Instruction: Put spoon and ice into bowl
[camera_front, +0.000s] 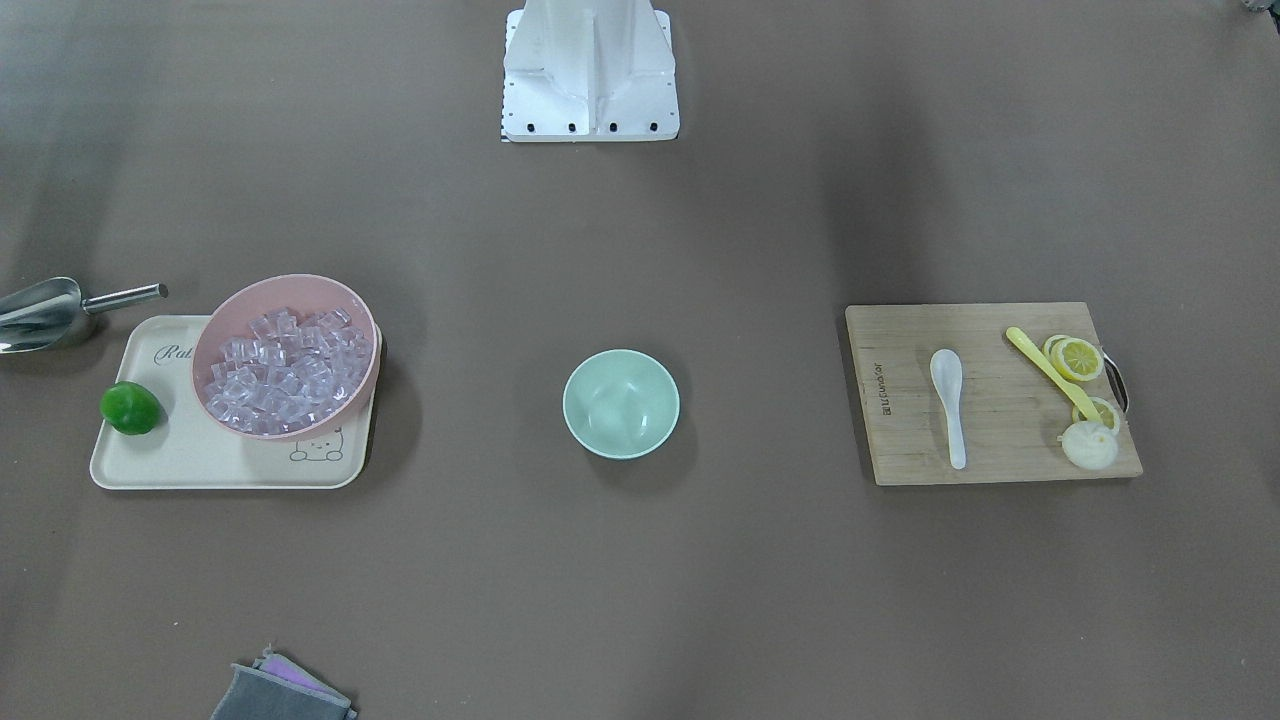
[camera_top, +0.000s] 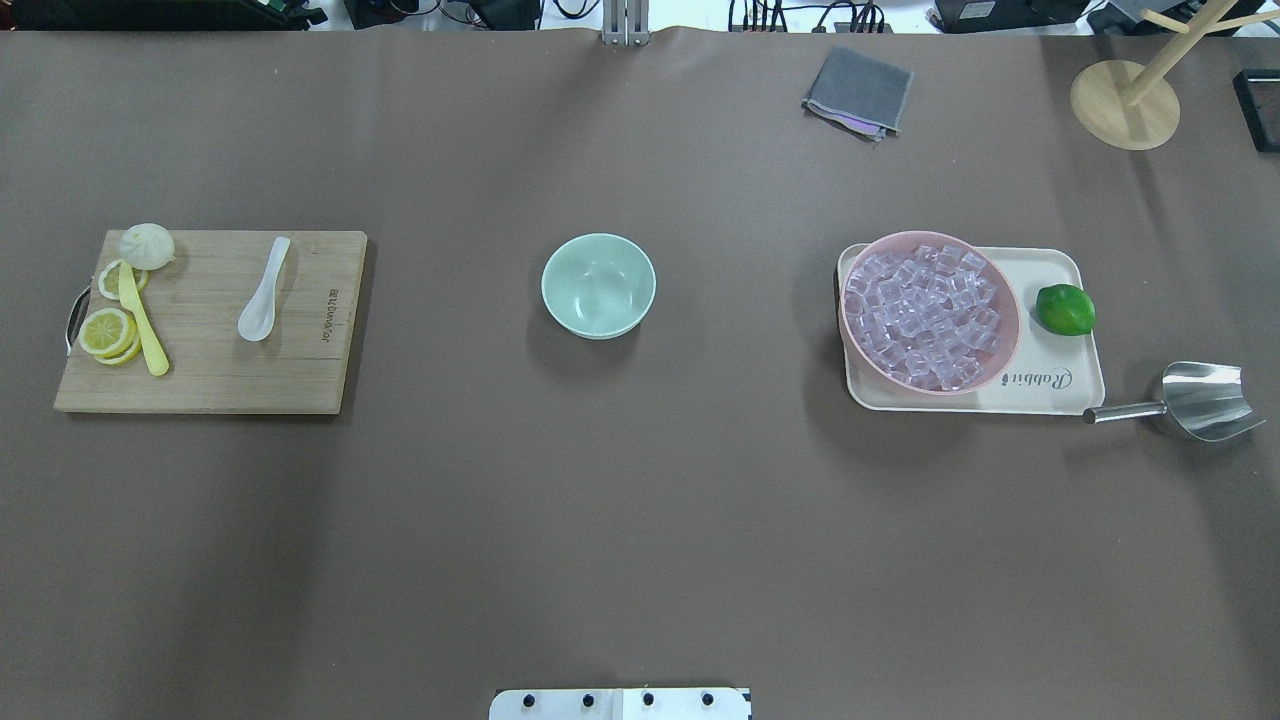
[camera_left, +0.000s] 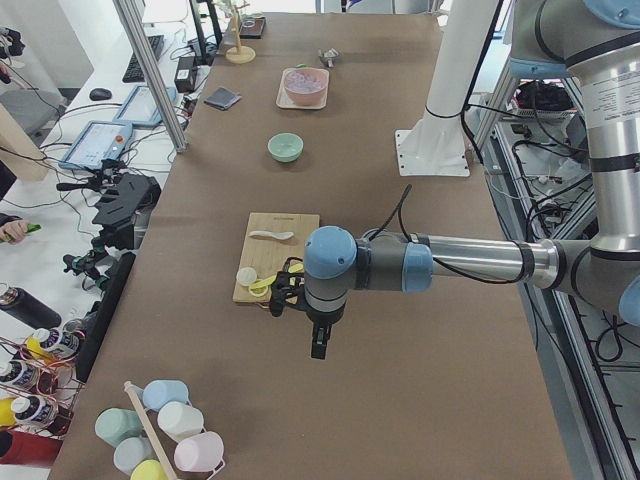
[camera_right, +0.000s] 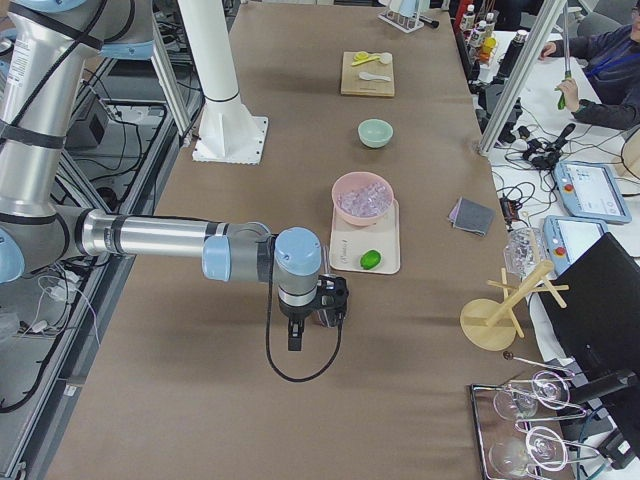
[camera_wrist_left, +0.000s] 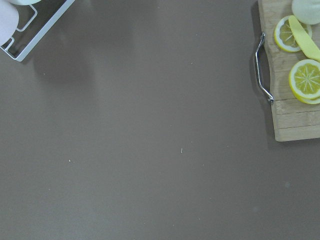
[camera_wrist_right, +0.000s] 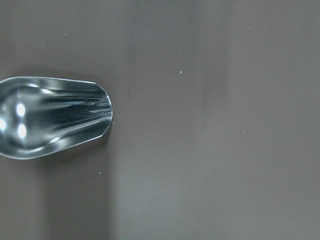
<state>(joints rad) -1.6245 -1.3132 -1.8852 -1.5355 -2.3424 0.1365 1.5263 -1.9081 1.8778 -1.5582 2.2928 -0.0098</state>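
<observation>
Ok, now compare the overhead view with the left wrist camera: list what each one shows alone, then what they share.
Only the overhead view: the white spoon on the cutting board, the empty mint-green bowl mid-table, the ice heaped in the pink bowl on the tray, the lime, the metal scoop and the grey cloth.
Only the left wrist camera: a corner of a white frame at its top left edge.
Both: the board's metal handle, the lemon slices, the yellow utensil and the white bun.
</observation>
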